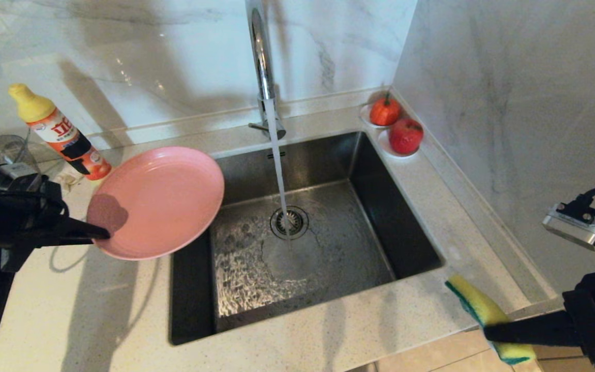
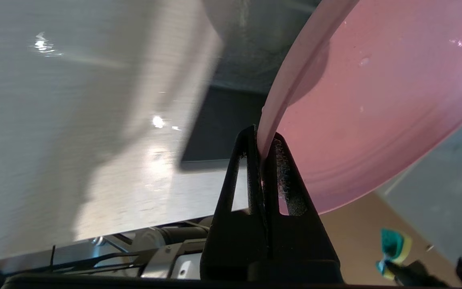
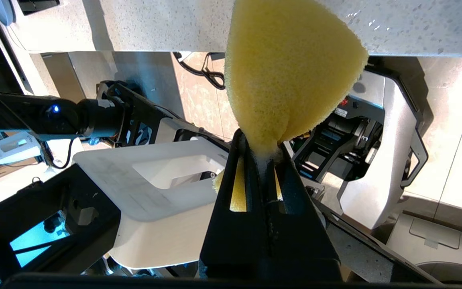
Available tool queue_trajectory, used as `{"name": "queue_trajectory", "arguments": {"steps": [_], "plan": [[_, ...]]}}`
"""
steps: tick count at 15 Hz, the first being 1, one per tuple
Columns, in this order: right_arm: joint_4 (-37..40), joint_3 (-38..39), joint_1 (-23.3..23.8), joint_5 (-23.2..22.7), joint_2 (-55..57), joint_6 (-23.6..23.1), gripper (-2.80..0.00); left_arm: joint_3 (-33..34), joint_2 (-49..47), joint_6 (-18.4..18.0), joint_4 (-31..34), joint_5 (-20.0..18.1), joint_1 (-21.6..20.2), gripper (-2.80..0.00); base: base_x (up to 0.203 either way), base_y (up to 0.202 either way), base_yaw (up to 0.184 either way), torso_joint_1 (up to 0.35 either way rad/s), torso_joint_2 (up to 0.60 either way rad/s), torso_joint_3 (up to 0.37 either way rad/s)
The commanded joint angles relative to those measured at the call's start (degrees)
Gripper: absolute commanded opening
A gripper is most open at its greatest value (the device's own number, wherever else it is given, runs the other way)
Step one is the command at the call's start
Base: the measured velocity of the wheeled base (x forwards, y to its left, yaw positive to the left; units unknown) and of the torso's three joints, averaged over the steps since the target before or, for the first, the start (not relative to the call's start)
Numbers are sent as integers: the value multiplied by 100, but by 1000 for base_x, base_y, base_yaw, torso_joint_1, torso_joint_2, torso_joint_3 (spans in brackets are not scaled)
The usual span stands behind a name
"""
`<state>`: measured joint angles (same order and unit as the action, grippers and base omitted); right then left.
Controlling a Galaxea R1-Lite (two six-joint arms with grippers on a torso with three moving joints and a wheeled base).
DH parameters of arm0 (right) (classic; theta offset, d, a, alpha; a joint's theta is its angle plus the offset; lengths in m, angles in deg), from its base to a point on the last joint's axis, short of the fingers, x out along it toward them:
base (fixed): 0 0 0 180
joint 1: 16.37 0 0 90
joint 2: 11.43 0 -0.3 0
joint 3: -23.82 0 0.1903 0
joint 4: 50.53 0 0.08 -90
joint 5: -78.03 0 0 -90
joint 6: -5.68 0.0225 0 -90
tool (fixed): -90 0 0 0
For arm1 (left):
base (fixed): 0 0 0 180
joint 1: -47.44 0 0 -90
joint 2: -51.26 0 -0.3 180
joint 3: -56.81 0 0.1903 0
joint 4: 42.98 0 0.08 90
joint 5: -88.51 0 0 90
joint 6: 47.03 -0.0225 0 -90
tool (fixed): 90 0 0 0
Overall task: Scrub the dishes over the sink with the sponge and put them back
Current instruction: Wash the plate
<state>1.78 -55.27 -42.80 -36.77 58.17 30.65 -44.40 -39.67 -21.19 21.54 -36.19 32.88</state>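
So far the left gripper [image 1: 102, 233] pinches the pink plate [image 1: 160, 201] at the sink's [image 1: 359, 217] nine o'clock edge, the right gripper [image 1: 489, 330] squeezes the sponge [image 1: 475, 305] at four o'clock, and scrubbing hasn't begun.

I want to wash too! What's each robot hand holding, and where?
Left gripper pinches the plate's rim; right gripper squeezes the sponge's end.

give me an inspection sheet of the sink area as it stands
surface: pale speckled counter around steel sink; faucet running
job's things: pink plate held tilted at sink's left edge; sponge held off the counter's front right
clutter: detergent bottle, two red fruits
grippers: left tool shut on plate rim; right tool shut on sponge
cables: black cable on the floor
surroundings: marble walls
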Motion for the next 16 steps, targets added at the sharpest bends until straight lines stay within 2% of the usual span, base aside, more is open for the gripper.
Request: {"name": "queue_trajectory", "arguments": {"steps": [1, 3, 5, 11, 16], "plan": [[15, -18, 6, 2, 10, 8, -280, -122, -280, 439, -312, 271, 865, -280, 0, 0, 0, 0, 0, 0], [15, -18, 53, 2, 10, 8, -280, -168, -633, 880, -837, 840, 1518, -280, 0, 0, 0, 0, 0, 0], [6, -9, 77, 2, 54, -1, -280, -308, -1006, 1169, -1073, 1253, 1893, -280, 0, 0, 0, 0, 0, 0], [6, -9, 71, -7, 36, -53, -280, -546, -1508, 1610, -1434, 1350, 2433, -280, 0, 0, 0, 0, 0, 0], [6, 70, 77, -7, 1, -53, -280, -732, -1849, 1660, -1504, 1351, 2659, -280, 0, 0, 0, 0, 0, 0]]}}
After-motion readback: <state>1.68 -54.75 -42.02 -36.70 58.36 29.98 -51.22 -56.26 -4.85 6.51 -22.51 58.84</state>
